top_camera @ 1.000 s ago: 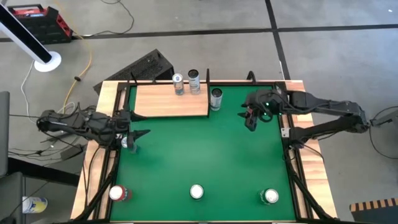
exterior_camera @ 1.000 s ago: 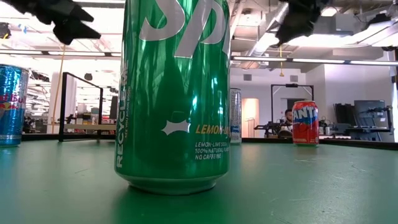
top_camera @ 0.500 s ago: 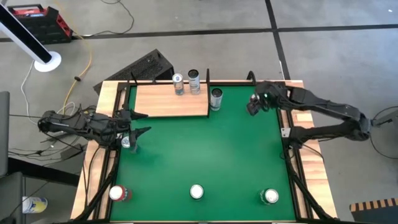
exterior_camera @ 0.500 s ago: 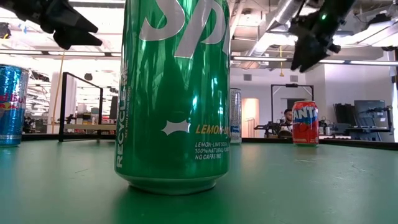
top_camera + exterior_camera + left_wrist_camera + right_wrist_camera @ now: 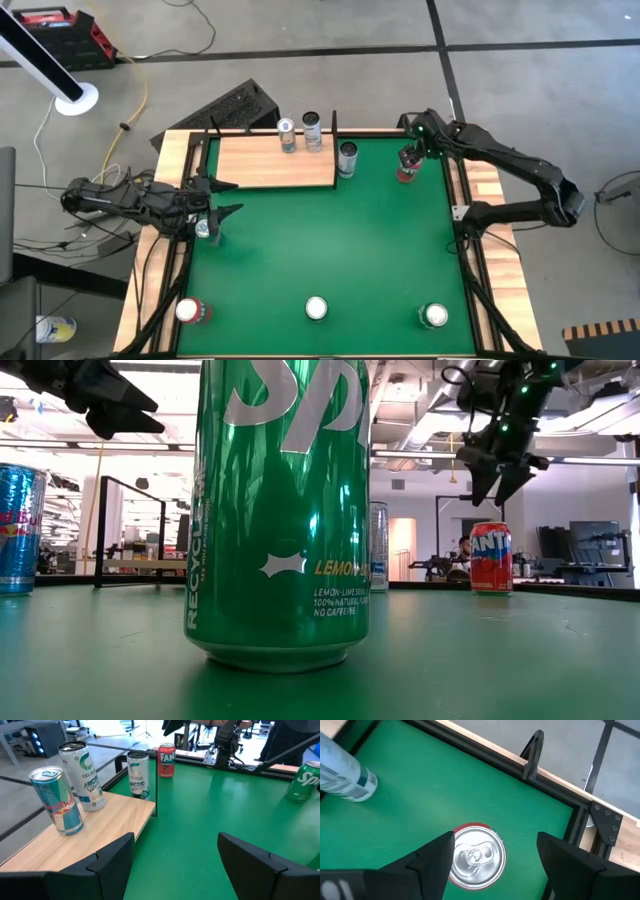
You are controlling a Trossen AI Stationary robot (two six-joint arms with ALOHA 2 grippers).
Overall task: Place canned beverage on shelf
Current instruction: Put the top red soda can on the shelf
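Observation:
A red Fanta can stands upright on the green table near its far right corner. My right gripper hangs open just above it, pointing steeply down, one finger on each side of the can's top and clear of it. The pale wooden shelf lies at the far left and carries a Red Bull can and a Celsius can. My left gripper waits open, near level, by the shelf's left end.
Another Celsius can stands on the table against the shelf's right end. A green Sprite can, a red can and a third can stand along the near edge. A blue can stands at the left.
My right gripper has swung toward the table's far edge and come down over the red Fanta can, tipping from a shallow slant to point steeply down. The cans have stayed where they were.

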